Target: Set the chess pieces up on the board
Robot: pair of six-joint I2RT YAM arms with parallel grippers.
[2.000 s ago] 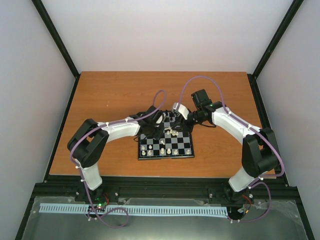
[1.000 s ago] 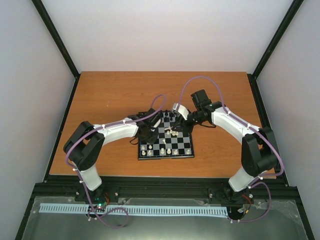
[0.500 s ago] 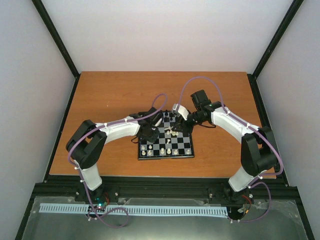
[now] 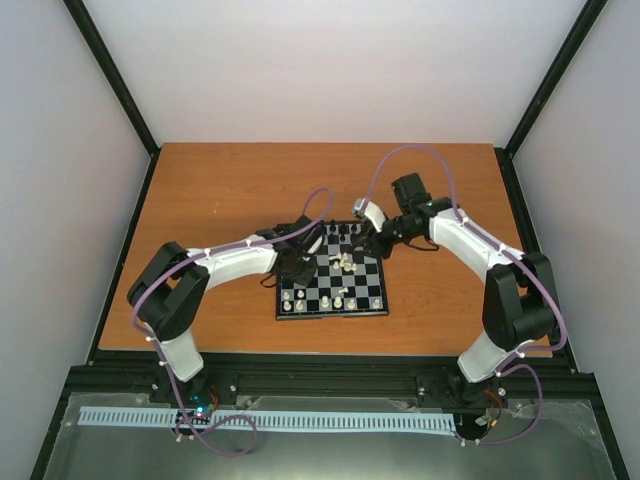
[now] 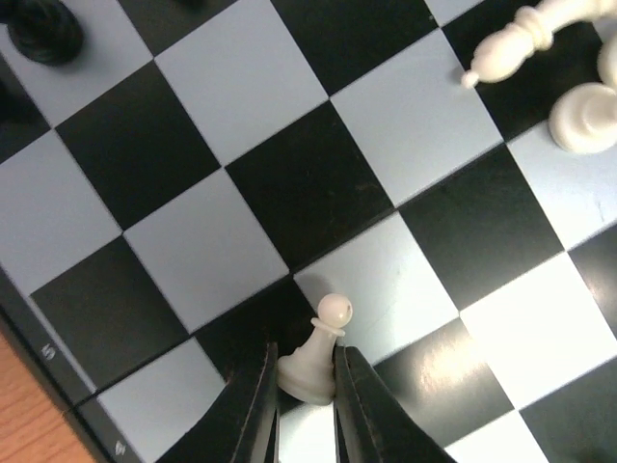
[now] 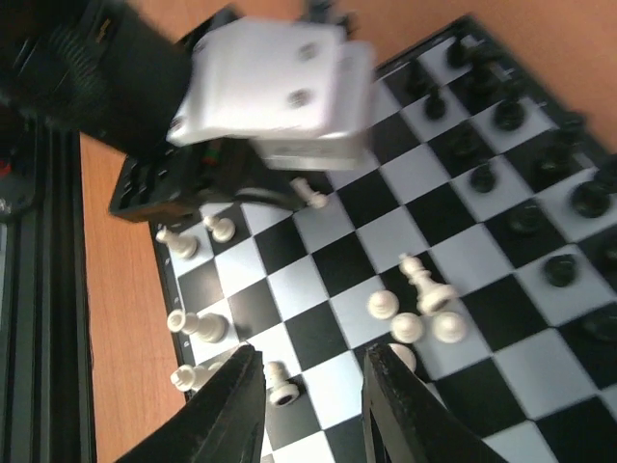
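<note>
The small chessboard lies at the table's middle, with cream pieces along its near rows and a loose cluster of them mid-board. Black pieces fill the far rows. My left gripper is shut on a cream pawn, held just above the board's left part; in the top view it is at the board's left side. My right gripper is open and empty above the board, over a toppled cream piece; in the top view it is at the far right corner.
The board sits on an orange-brown table with a black frame and pale walls around it. Black pieces stand at the upper left of the left wrist view, two cream pieces at its upper right. Purple cables arc over both arms.
The right arm has moved only a little at the board's far right corner. The left gripper stays at the board's left side, shifting only slightly.
</note>
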